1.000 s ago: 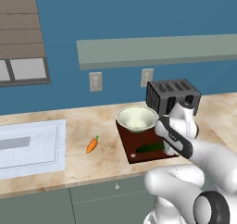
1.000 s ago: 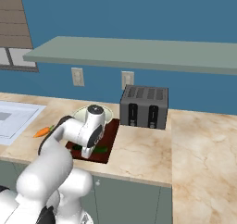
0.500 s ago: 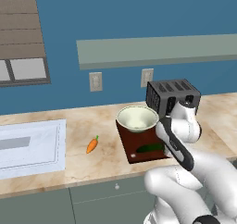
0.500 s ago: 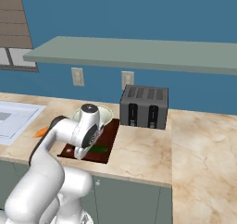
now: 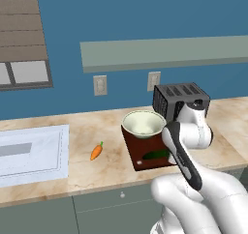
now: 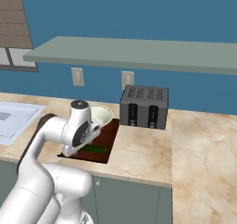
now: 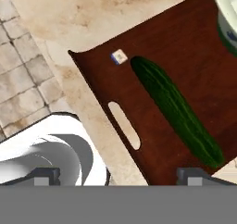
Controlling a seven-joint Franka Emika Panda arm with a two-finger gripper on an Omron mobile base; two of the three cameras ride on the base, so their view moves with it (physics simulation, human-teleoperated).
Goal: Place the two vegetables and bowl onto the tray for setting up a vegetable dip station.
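The dark reddish-brown tray [image 5: 140, 147] lies on the counter with the pale bowl [image 5: 144, 123] on its far end. The dark green cucumber [image 7: 176, 109] lies on the tray [image 7: 185, 52] beside its handle slot [image 7: 123, 131]. The bowl's rim [image 7: 227, 15] shows at the upper right of the hand view. The orange carrot [image 5: 97, 151] lies on the bare counter, left of the tray. My gripper [image 7: 120, 174] hovers open above the tray's near end, with its fingertips [image 7: 46, 174] wide apart and nothing between them. From the right, the cucumber [image 6: 95, 149] and bowl [image 6: 102, 114] sit behind my wrist.
A black toaster [image 5: 180, 98] stands to the right of the tray's far end against the blue wall. A large white sink area [image 5: 31, 153] lies at the left. A grey shelf [image 5: 164, 51] runs overhead. Bare marble counter [image 6: 203, 144] stretches to the right.
My hand has shifted slightly leftward above the tray while staying open. The cucumber, bowl and carrot have not moved.
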